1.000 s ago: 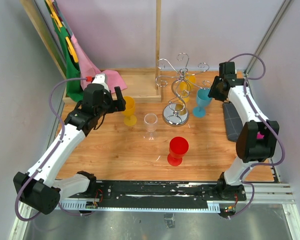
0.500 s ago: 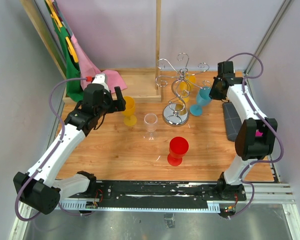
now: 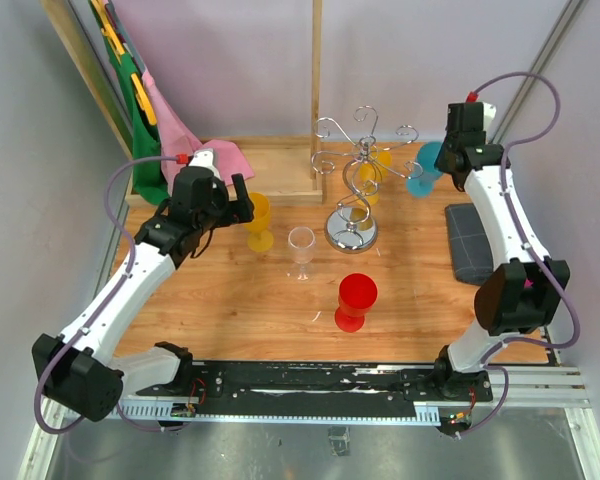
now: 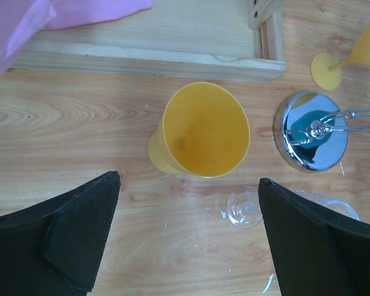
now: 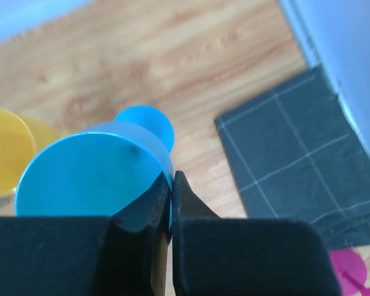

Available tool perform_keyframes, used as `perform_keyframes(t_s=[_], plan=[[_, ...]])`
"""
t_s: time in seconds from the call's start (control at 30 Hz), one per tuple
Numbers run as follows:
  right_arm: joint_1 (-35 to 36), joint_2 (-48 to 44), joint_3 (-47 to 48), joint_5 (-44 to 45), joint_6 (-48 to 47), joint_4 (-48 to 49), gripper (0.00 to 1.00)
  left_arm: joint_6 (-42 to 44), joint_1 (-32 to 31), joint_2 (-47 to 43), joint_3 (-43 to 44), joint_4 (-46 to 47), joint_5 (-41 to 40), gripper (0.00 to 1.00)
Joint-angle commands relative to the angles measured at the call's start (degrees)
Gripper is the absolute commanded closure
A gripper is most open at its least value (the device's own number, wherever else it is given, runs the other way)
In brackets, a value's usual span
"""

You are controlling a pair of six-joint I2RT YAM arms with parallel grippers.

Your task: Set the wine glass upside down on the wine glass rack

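Step in hand, by the look of it: carrying the blue plastic wine glass [image 3: 425,163] to the shiny chrome wire wine glass rack [image 3: 358,170]. Right hand [image 5: 171,197] shut tight on the thin rim of that blue glass, fingers [image 5: 142,246] pinching the wall. Glass up off the wooden counter [image 3: 230,290], at about 3 o'clock from the rack's curly arms, close but not touching. Tipped over some, not hung yet; hard to tell how far tipped.

Left hand [image 4: 188,185] wide open, holding nothing, above the yellow plastic wine glass [image 4: 200,129] at about 9 o'clock from the rack. Clear wine glass [image 3: 301,245] at about 8 o'clock and red plastic wine glass [image 3: 357,298] at 6 o'clock, both standing alone.

Next, most likely: turn the blue glass foot-up, bring it toward 9 o'clock, and slide the stem into a wire curl so the foot rests on top. Calls for a slow, soft move, since a bump could rock the rack. Only then open the right hand.
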Motion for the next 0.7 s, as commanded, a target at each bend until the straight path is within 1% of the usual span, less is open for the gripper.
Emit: perform_keyframes(t_s=[0.0, 0.13, 0.2, 0.3, 0.4, 0.5, 0.6, 0.67], plan=[[0.9, -3.5, 5.5, 9.2, -1.8, 6.4, 0.99, -1.2, -0.2, 0.7, 2.5, 0.5, 0.3, 0.01], [1.5, -5.6, 7.1, 9.9, -3.2, 13.7, 0.99, -1.3, -0.3, 1.4, 4.2, 0.9, 0.8, 0.01], [2.1, -7.9, 5.7, 9.0, -4.8, 20.5, 0.99, -0.7, -0.3, 1.6, 5.5, 1.0, 0.6, 0.01], [3.0, -11.2, 3.7, 4.9, -6.8, 29.9, 0.99, 0.2, -0.2, 1.6, 6.9, 2.0, 1.0, 0.01], [3.1, -14.0, 2.7, -2.1, -5.0, 35.9, 0.99, 0.8, -0.3, 1.5, 8.4, 3.4, 1.8, 0.01], [3.1, -16.4, 0.8, -11.3, -1.7, 42.1, 0.99, 0.2, -0.3, 1.9, 10.4, 4.8, 3.7, 0.01], [3.1, -18.5, -0.6, -18.2, 2.3, 47.6, 0.99, -0.9, -0.2, 2.7, 12.8, 6.4, 7.0, 0.01], [3.1, -19.3, -0.4, -22.4, 4.7, 49.4, 0.99, -1.7, -0.2, 3.6, 14.4, 7.3, 9.5, 0.00]])
